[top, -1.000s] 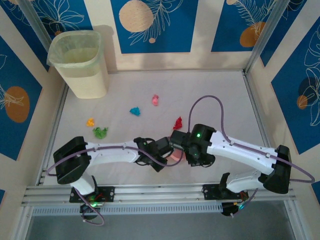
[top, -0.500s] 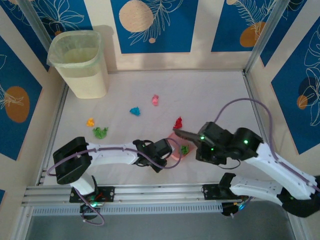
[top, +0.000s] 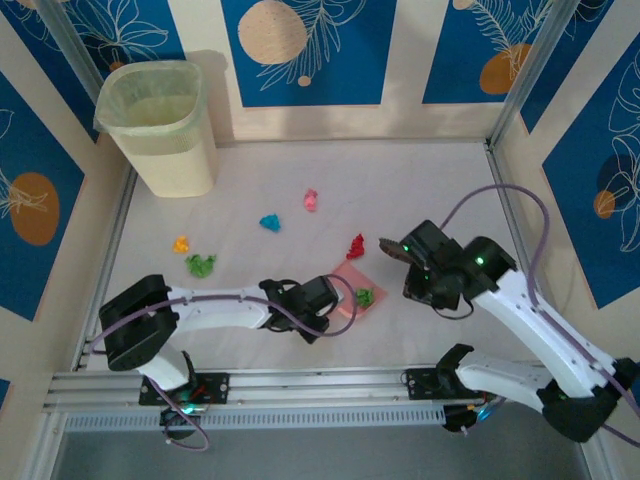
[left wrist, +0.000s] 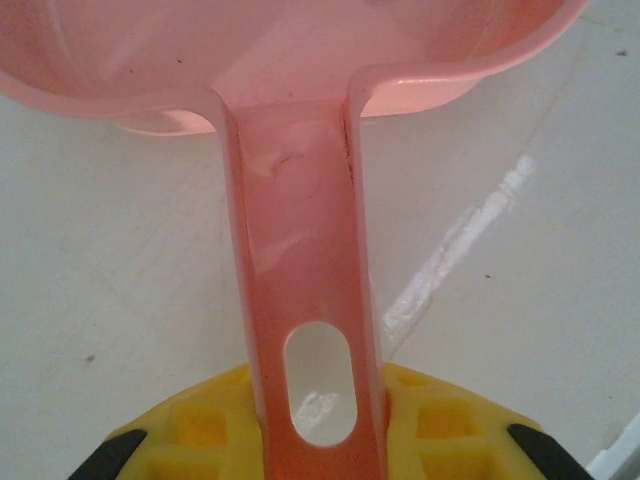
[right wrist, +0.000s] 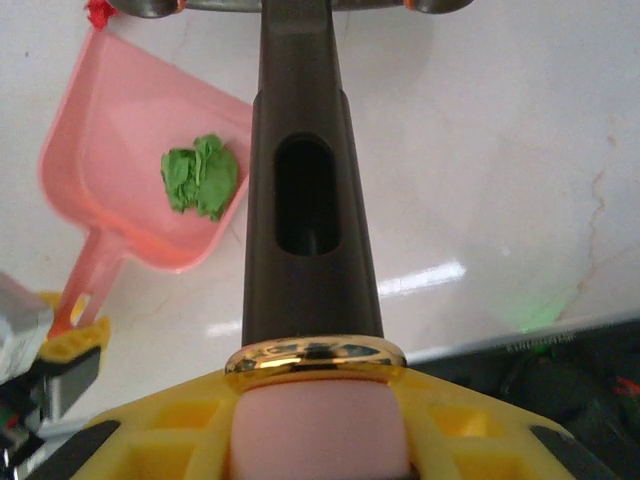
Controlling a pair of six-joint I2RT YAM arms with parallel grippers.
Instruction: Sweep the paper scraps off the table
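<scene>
My left gripper [top: 320, 298] [left wrist: 320, 430] is shut on the handle of the pink dustpan [top: 350, 285] [left wrist: 300, 260], which lies flat on the table [top: 430, 190]. One green paper scrap [top: 365, 297] [right wrist: 200, 176] lies in the pan [right wrist: 120, 150]. A red scrap [top: 356, 245] [right wrist: 98, 12] sits just beyond the pan's mouth. Pink [top: 311, 200], cyan [top: 270, 222], orange [top: 181, 243] and green [top: 200, 265] scraps lie loose further left. My right gripper [top: 418, 262] [right wrist: 318, 420] is shut on the dark handle of a brush [top: 392, 249] [right wrist: 310, 190], held right of the pan.
A pale bin [top: 160, 125] with a liner stands in the far left corner. Patterned walls close in three sides, and an aluminium rail [top: 300, 385] runs along the near edge by the arm bases.
The right arm has swung right and away from the dustpan with the brush, uncovering the green scrap in the pan. The left arm and dustpan have hardly shifted.
</scene>
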